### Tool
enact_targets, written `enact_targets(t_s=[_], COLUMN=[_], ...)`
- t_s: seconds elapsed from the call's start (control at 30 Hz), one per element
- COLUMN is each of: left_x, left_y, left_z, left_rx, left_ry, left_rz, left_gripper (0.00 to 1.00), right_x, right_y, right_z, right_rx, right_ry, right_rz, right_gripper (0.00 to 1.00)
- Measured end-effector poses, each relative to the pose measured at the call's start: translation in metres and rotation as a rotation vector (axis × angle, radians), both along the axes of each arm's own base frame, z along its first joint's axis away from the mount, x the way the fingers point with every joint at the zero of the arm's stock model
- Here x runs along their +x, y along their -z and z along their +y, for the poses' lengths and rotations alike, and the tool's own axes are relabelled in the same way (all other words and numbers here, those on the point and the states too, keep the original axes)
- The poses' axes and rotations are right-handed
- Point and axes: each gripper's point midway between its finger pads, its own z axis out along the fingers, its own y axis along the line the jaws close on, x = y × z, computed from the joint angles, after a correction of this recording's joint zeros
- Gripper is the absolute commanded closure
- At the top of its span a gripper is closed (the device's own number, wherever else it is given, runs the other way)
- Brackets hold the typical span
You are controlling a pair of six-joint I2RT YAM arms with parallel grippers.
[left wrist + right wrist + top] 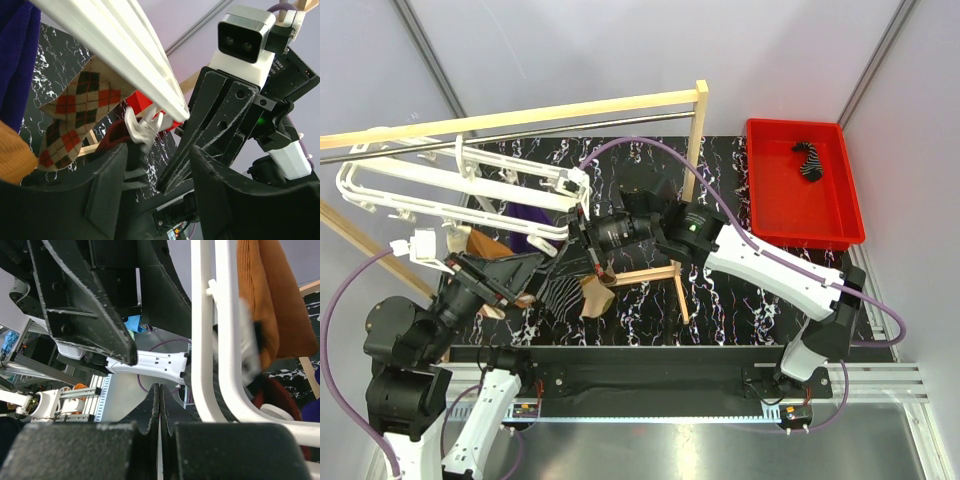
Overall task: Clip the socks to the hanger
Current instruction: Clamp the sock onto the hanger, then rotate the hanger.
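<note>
The white hanger (460, 190) hangs at the left from the metal rod. A purple sock (527, 216) and an orange sock (485, 245) hang on it. A black striped sock (558, 288) hangs just right of my left gripper (520, 270). My left gripper (159, 200) is open below a white clip (142, 127), with an argyle sock (75, 110) to its left. My right gripper (582, 238) is shut with nothing seen in it (160, 390), and its fingers (180, 160) point between the left jaws. It is next to the hanger frame (210, 340) and an orange sock (270, 305).
A wooden-post frame (698, 120) with a metal rod stands over the black marbled table (740, 300). A red tray (770, 215) at the right holds another black striped sock (810, 160). A brown sock (595, 297) lies near a low wooden bar.
</note>
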Motion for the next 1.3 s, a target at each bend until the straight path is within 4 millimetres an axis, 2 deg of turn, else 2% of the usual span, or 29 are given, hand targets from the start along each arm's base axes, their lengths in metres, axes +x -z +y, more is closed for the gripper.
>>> enact_targets(t_s=[0.17,0.37,0.47,0.5,0.53,0.8,0.93,1.03,1.13,1.3], left_x=[-0.004,-0.013,-0.019,-0.021,-0.025,-0.057,-0.065,-0.068,-0.073,-0.083], left_y=[0.003,0.002,-0.002,-0.003,-0.006,-0.027,-0.035,-0.036,-0.037,-0.043], left_z=[0.001,0.002,0.004,0.004,0.005,0.012,0.017,0.021,0.024,0.031], left_rx=[0.003,0.013,0.025,0.029,0.034,0.07,0.093,0.108,0.126,0.156], left_ry=[0.0,-0.001,-0.002,-0.002,-0.003,-0.022,-0.046,-0.066,-0.078,-0.116], left_rz=[0.005,-0.023,-0.057,-0.071,-0.09,-0.244,-0.291,-0.295,-0.306,-0.335], left_gripper=[0.29,0.28,0.28,0.28,0.29,0.35,0.36,0.37,0.37,0.36], right_x=[0.004,0.014,0.024,0.027,0.028,0.029,0.03,0.028,0.032,0.048], right_y=[0.003,0.007,0.014,0.018,0.022,0.092,0.135,0.159,0.169,0.166], right_z=[0.002,0.004,0.004,0.004,0.003,-0.018,-0.023,-0.024,-0.024,-0.024], right_rx=[-0.006,-0.017,-0.047,-0.057,-0.066,-0.21,-0.308,-0.359,-0.371,-0.335], right_ry=[0.016,0.072,0.124,0.143,0.15,0.236,0.315,0.364,0.422,0.51], right_rz=[-0.006,-0.035,-0.047,-0.05,-0.049,-0.03,-0.078,-0.13,-0.166,-0.198], right_gripper=[1.0,1.0,0.86,0.75,0.71,0.57,0.49,0.43,0.38,0.32])
